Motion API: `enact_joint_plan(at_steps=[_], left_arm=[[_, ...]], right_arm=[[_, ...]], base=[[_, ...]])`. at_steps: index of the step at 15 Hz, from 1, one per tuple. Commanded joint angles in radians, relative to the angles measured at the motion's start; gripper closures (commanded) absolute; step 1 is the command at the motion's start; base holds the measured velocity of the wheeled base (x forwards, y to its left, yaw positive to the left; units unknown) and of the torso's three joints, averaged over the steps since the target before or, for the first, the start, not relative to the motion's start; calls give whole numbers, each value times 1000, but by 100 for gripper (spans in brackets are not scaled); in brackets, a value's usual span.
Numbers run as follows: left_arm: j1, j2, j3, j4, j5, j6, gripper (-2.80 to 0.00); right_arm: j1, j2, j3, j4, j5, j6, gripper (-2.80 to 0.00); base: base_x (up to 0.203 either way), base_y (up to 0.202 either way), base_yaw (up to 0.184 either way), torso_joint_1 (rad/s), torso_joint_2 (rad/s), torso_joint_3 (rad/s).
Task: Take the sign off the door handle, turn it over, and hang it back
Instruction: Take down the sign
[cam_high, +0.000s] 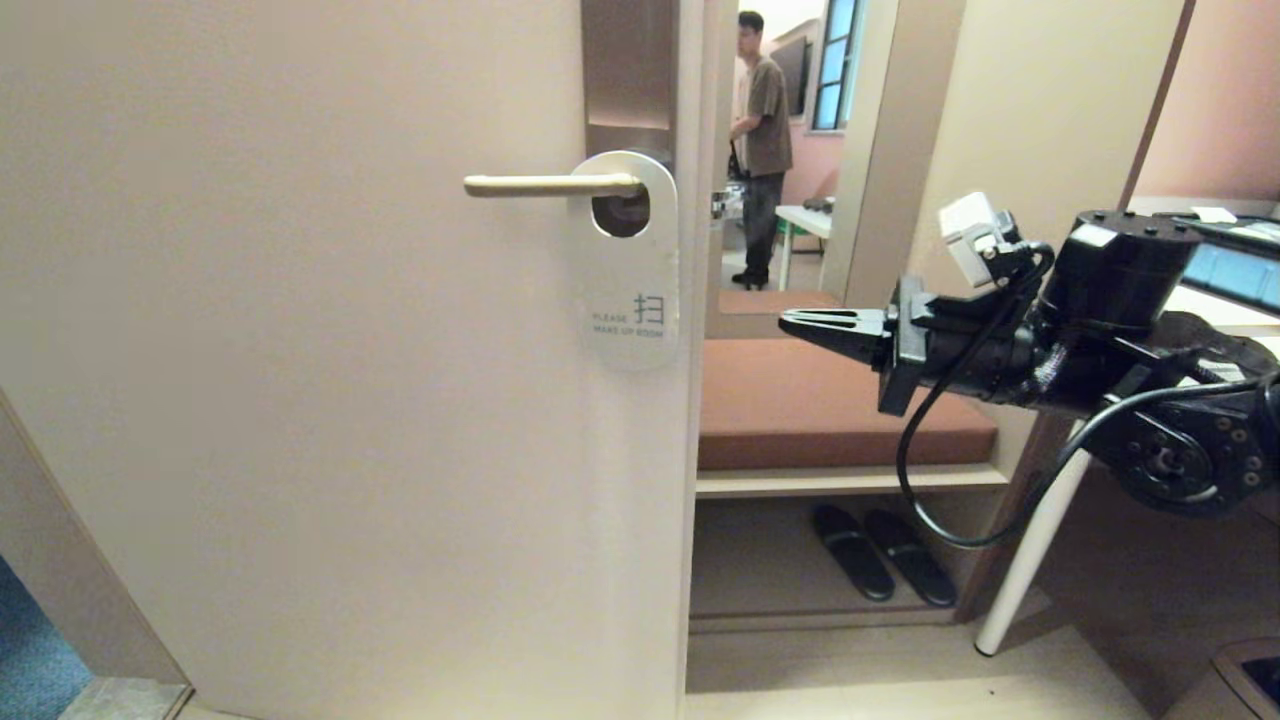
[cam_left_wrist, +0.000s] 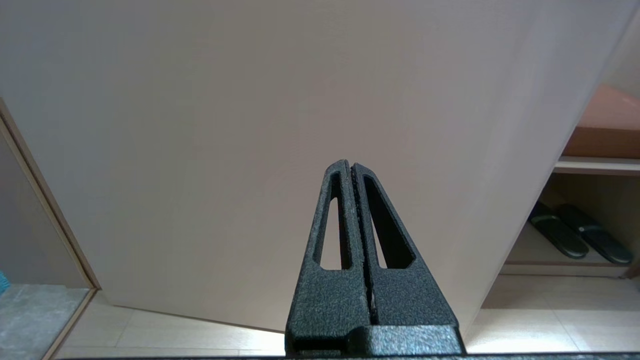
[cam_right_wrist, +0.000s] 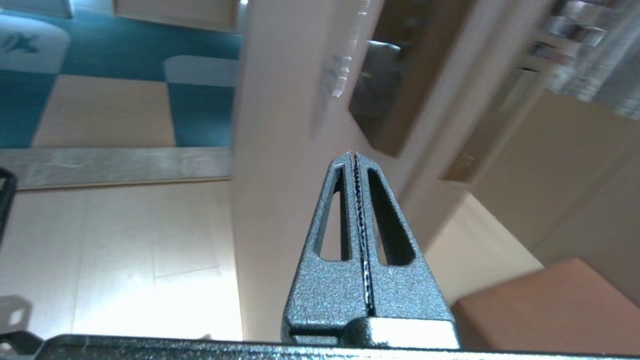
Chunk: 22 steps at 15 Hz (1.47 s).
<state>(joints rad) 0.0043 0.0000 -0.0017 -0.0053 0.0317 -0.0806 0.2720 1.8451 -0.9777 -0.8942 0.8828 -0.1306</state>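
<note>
Your right gripper (cam_high: 790, 320) reaches level toward the door edge, fingers (cam_right_wrist: 345, 210) pressed together and empty. The sign (cam_high: 630, 265) hangs white face out on the door handle (cam_high: 550, 185), off to the left of those fingertips and a little above them, apart from them. Your left gripper (cam_left_wrist: 351, 167) sits low before the door (cam_left_wrist: 250, 125), its fingers likewise closed on nothing. A person (cam_high: 762, 140) shows in the mirror above the bench.

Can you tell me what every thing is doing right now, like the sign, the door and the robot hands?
sign: hanging on the handle, white face out.
door handle: level, untouched.
door: open.
right gripper: shut, empty, right of the sign, apart from it.
left gripper: shut, empty, facing the door.
slippers: side by side under the bench.
</note>
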Motion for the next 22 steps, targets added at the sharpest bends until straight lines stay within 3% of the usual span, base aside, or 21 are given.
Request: enact_joint_plan(at_steps=[1, 2, 3, 14, 22], left_arm=[[0, 0, 0, -1, 1, -1, 0], [0, 0, 0, -1, 1, -1, 0], [0, 0, 0, -2, 1, -1, 0], [0, 0, 0, -2, 1, 0, 0], [0, 0, 0, -1, 1, 1, 0]], right_arm=[[22, 31, -24, -5, 5, 0, 0], [28, 41, -36, -6, 5, 0, 0], [38, 49, -52, -5, 4, 0, -280], [53, 100, -141, -3, 3, 40, -280], [125, 138, -181, -3, -12, 63, -280]], base=[[0, 0, 0, 0, 0, 0], [0, 0, 0, 0, 0, 0], [0, 0, 0, 0, 0, 0], [0, 0, 0, 0, 0, 0], [0, 0, 0, 0, 0, 0]])
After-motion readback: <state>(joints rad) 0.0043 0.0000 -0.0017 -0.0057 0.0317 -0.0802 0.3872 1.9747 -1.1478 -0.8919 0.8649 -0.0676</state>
